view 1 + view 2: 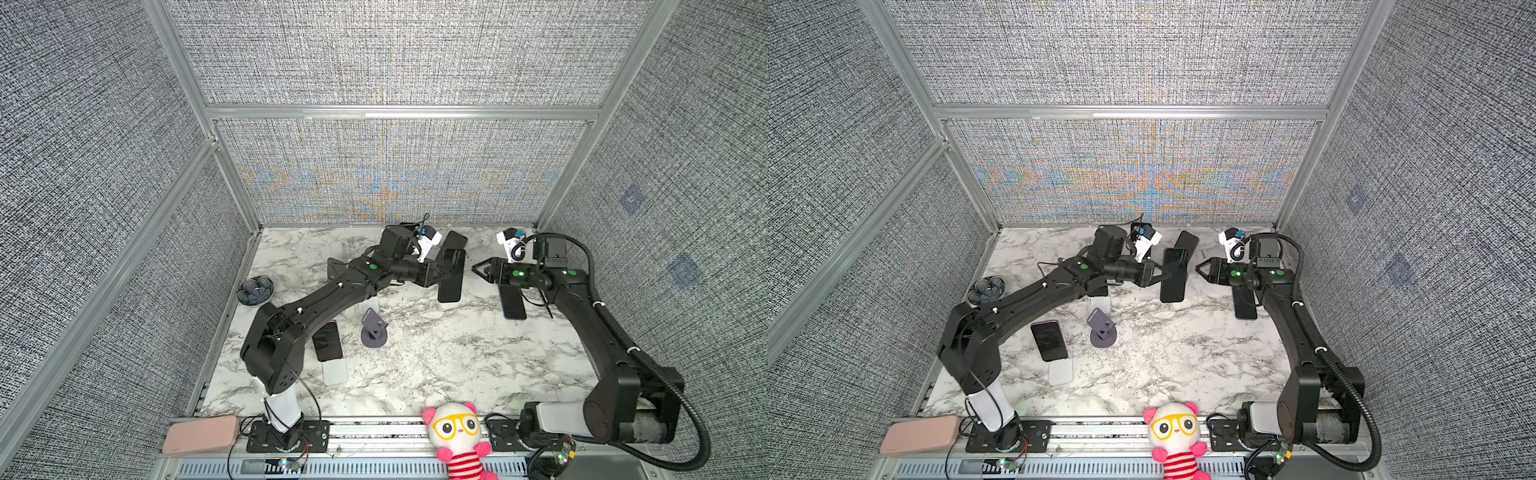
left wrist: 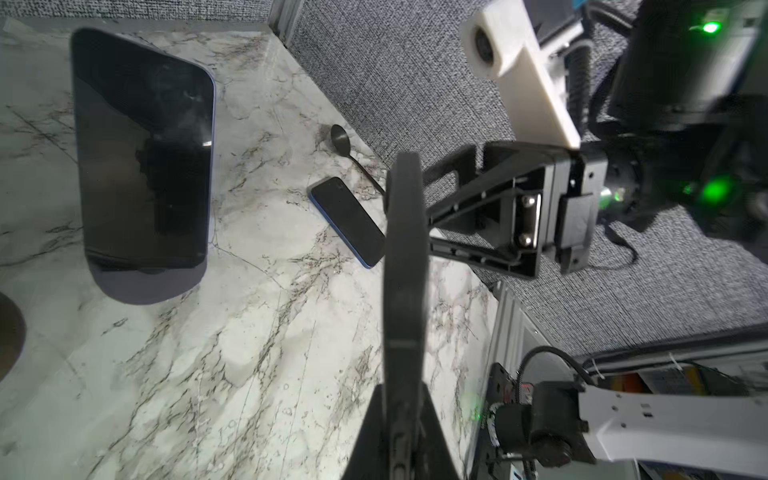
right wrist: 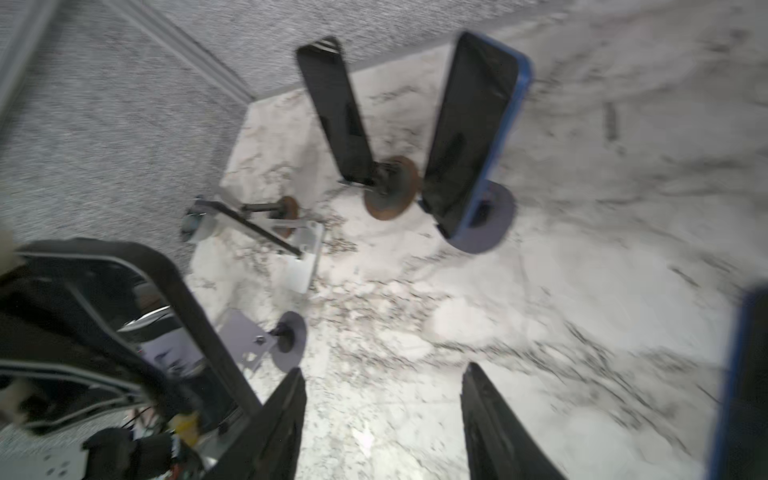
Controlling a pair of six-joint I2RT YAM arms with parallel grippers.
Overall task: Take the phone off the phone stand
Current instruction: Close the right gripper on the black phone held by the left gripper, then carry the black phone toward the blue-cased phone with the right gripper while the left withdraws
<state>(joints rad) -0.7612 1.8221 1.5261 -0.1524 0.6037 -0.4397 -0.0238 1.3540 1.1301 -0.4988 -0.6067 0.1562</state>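
Over the white, grey-veined marble-look table [image 1: 436, 374], toward its back middle, the phone [image 1: 451, 274] is hanging clear of every stand. It is a long, flat, glossy black slab with rounded corners and a dark screen, showing edge-on in the left wrist view. The left gripper [image 1: 441, 275] is pinching it by one long edge, matte black fingers closed on it. The right gripper [image 1: 480, 270] is pointing at the phone from just beside it, jaws standing apart, nothing between them. Well apart, nearer the front, the phone stand [image 1: 374, 328] is sitting empty: matte purple-grey, round base, tilted rectangular plate. A dark petal-shaped bowl [image 1: 255, 289] is resting at the table's left edge.
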